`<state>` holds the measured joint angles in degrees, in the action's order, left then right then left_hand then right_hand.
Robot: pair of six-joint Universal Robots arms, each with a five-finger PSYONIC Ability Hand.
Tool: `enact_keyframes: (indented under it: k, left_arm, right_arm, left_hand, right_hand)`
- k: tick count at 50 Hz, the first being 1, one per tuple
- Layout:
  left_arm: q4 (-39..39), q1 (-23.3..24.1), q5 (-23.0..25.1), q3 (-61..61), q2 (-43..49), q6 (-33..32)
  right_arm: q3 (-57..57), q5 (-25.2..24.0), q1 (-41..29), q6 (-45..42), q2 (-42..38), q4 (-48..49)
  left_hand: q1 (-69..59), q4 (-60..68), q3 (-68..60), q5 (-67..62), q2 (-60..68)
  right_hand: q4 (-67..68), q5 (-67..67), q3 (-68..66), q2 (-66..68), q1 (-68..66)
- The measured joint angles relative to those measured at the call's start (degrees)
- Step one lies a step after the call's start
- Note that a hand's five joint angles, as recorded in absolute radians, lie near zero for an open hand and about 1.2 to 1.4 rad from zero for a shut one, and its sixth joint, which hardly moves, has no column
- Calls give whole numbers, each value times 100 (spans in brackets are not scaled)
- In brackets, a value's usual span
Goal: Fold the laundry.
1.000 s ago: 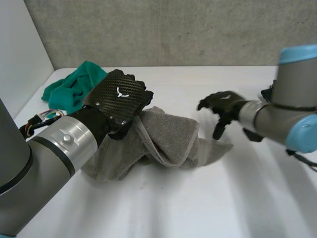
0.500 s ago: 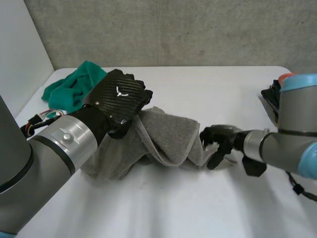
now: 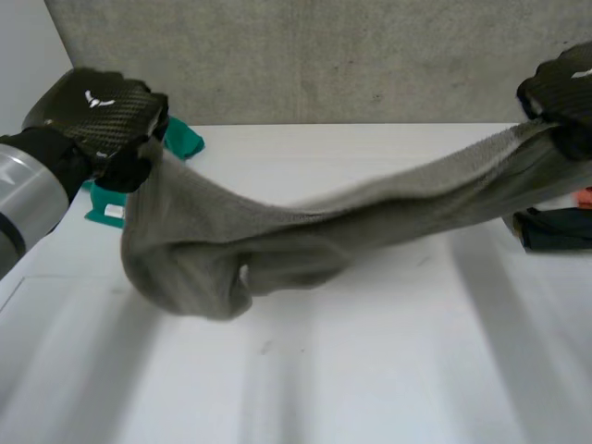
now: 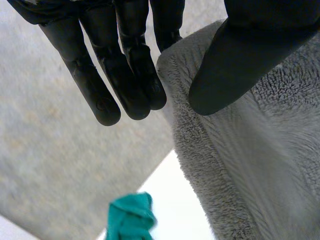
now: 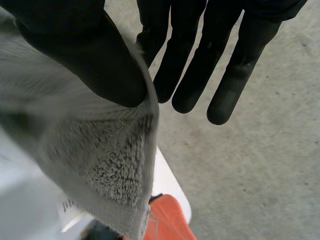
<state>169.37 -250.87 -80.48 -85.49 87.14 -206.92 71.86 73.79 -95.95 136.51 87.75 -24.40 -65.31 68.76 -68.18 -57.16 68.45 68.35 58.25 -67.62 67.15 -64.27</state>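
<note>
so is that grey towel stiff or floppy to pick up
Floppy, likely: the grey towel sags between the left hand and right hand. Probably not slippery, given its looped pile under each thumb. Its hanging bulk suggests some weight for a cloth.

White table (image 3: pixel 370 370); black item (image 3: pixel 555 231) beside orange item (image 5: pixel 167 220).

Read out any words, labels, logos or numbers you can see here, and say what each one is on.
No text here is readable.
Care tag on the grey towel: print too small to read.
White tag on the green cloth: blurred.
White emblem on the left hand: a symbol, no letters.
</note>
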Motion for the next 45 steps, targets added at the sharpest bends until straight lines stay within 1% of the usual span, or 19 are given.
enact_keyframes:
  k: [4,7,10,13,14,15,17,20,23,27,28,30,33,36,39,45]
  left_arm:
    - [-295,-210,192,-71,20,157]
    - [-361,-361,311,-143,105,199]
    - [-316,-555,402,-159,345,201]
    - [-110,-765,466,-2,897,151]
    - [-67,-787,468,45,991,136]
    - [70,-837,474,226,1278,75]
    - [202,-866,474,428,1530,10]
    - [657,-886,463,1246,2234,-184]
    - [1201,-834,449,2118,2713,-265]
    - [2256,-725,431,3184,3150,-240]
    - [2725,-692,420,3468,3242,-182]
    - [3353,-660,402,3723,3313,-54]
    - [4273,-640,330,3905,3347,262]
    - [4621,-655,220,3839,3325,525]
    - [4570,-675,133,3630,3306,674]
    - [3998,-721,66,2764,3211,734]
  right_arm:
    - [-271,26,15,-111,91,-362]
    - [-423,63,-16,-109,-73,-465]
    - [-604,177,-97,-112,-435,-496]
    - [-962,440,-320,-134,-1144,-490]
    - [-1001,467,-342,-137,-1209,-487]
    - [-1240,618,-463,-149,-1570,-460]
    - [-1454,738,-549,-156,-1845,-427]
    - [-2369,1112,-750,-153,-2725,-164]
    - [-3336,1369,-820,-107,-3321,325]
    - [-4540,1604,-870,54,-3837,1306]
    - [-4863,1658,-893,151,-3928,1750]
    - [-5093,1698,-924,275,-3951,2266]
    - [-5104,1713,-964,477,-3805,2974]
    - [-4824,1686,-978,581,-3590,3291]
    - [-4483,1633,-979,620,-3440,3363]
    - [-3653,1454,-944,615,-3344,2996]
  left_hand:
    - [0,0,0,0,0]
    - [0,0,0,0,0]
    - [0,0,0,0,0]
    - [0,0,0,0,0]
    - [0,0,0,0,0]
    - [0,0,0,0,0]
    - [0,0,0,0,0]
    - [0,1,-8,0,0]
    - [0,2,-22,0,12]
    - [0,2,-21,0,12]
    - [0,3,-21,0,12]
    - [0,3,-21,0,12]
    - [0,3,-22,-1,12]
    - [0,3,-21,-19,12]
    - [0,2,-21,-19,12]
    - [0,3,-22,-19,14]
  right_hand:
    - [0,0,-1,0,0]
    - [0,3,-1,0,0]
    - [1,5,-1,0,0]
    - [1,4,-1,0,0]
    - [1,5,-1,0,0]
    - [1,4,-1,0,0]
    - [1,5,-1,0,0]
    - [4,5,-25,0,0]
    - [20,5,-31,0,0]
    - [25,5,-31,0,0]
    - [25,5,-31,0,0]
    - [26,5,-31,0,0]
    - [26,27,-31,0,0]
    - [26,27,-31,0,0]
    - [26,27,-31,0,0]
    - [26,27,-31,0,0]
